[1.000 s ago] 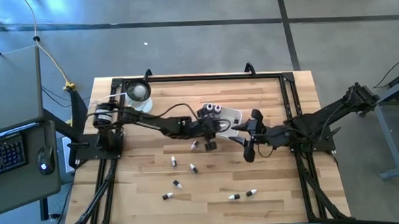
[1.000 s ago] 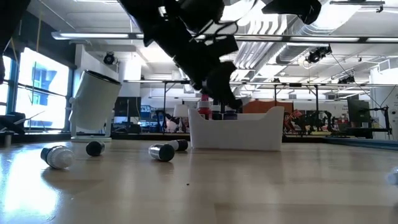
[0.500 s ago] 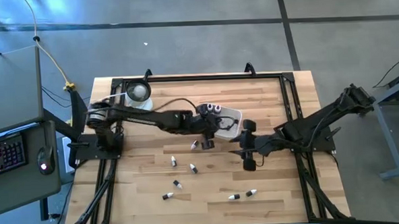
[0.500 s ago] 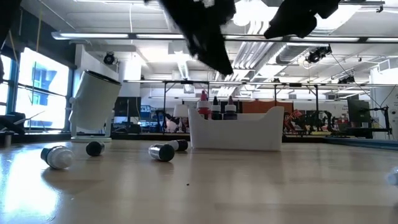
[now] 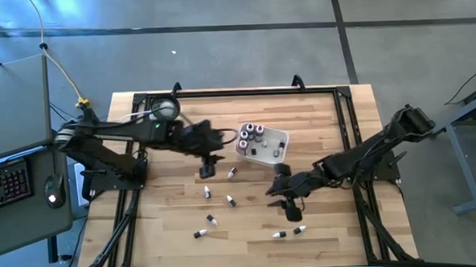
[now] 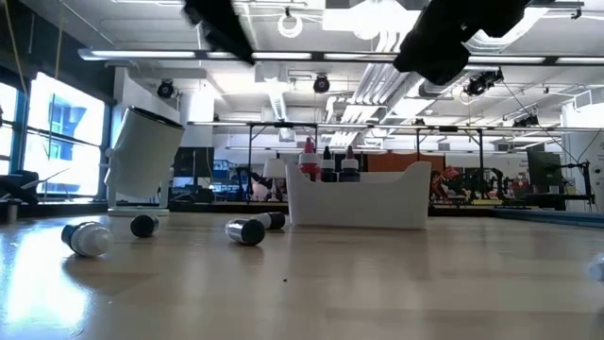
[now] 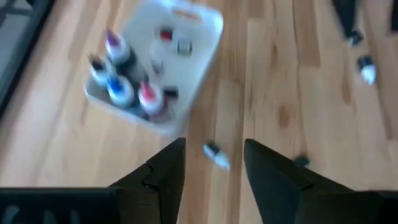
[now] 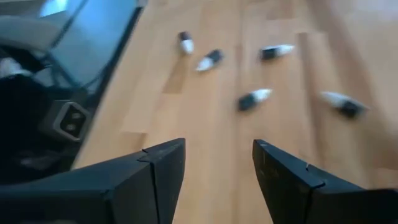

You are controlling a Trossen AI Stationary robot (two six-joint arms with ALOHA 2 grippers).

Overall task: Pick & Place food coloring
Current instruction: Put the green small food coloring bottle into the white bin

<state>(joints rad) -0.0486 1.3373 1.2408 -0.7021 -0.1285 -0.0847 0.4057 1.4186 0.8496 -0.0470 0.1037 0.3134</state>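
On the left of the worktop point(image 5: 322, 226), the left hand point(image 5: 208, 168) is seen hanging over the wood, just beside the white tray point(image 5: 280, 140) and well above a loose bottle point(image 5: 231, 172). Its fingers point(image 7: 163, 177) are spread apart and nothing is held between them in its wrist view. In that same view four bottles point(image 7: 119, 90) are seen standing upright along one side of the tray, so part of the job is judged done.

Further along, loose food coloring bottles point(image 5: 207, 191) are scattered on their sides across the near half of the worktop: one just beside the tray, two a little nearer, two more at the near left point(image 5: 211, 221), and a pair at the near right point(image 5: 298, 229).

On the right, the right hand point(image 5: 290, 213) is held well above the wood, near that near-right pair. Its fingers point(image 8: 155, 180) are parted and empty, with several fallen bottles point(image 8: 254, 98) laid out ahead of them.

The step in hand is judged to be a reach for the next bottle, by either arm. A descent over a lying bottle is called for, with the fingers set across its body, then a clench, a lift and a carry to the tray. A roll of the bottle at contact is the thing to be guarded against.
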